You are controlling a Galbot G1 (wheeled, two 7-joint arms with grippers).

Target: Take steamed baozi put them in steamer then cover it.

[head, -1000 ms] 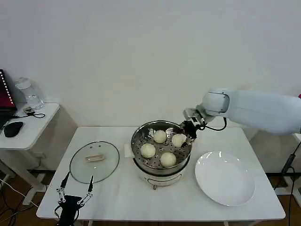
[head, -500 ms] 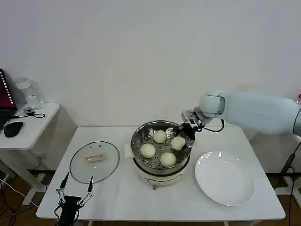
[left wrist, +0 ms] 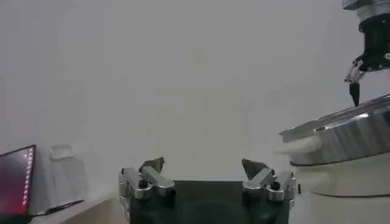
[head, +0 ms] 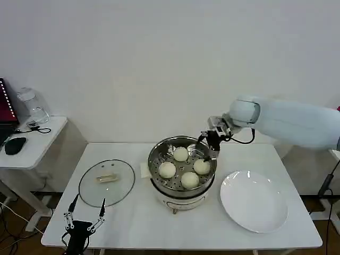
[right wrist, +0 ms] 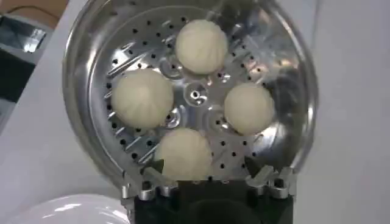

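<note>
Your right gripper (head: 208,146) hangs open and empty over the shiny steel steamer (head: 182,166) holding four off-white steamed baozi (right wrist: 141,97) — lift clear, or a finger clips a bun — while the clear glass cover (head: 107,182) waits near your open left gripper (head: 84,213).

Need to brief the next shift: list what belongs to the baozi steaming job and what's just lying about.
Job: four steamed baozi in the steamer; cover on the table; right gripper, open, above the steamer.
Lying about: white plate; jar and mouse on the side table.
</note>
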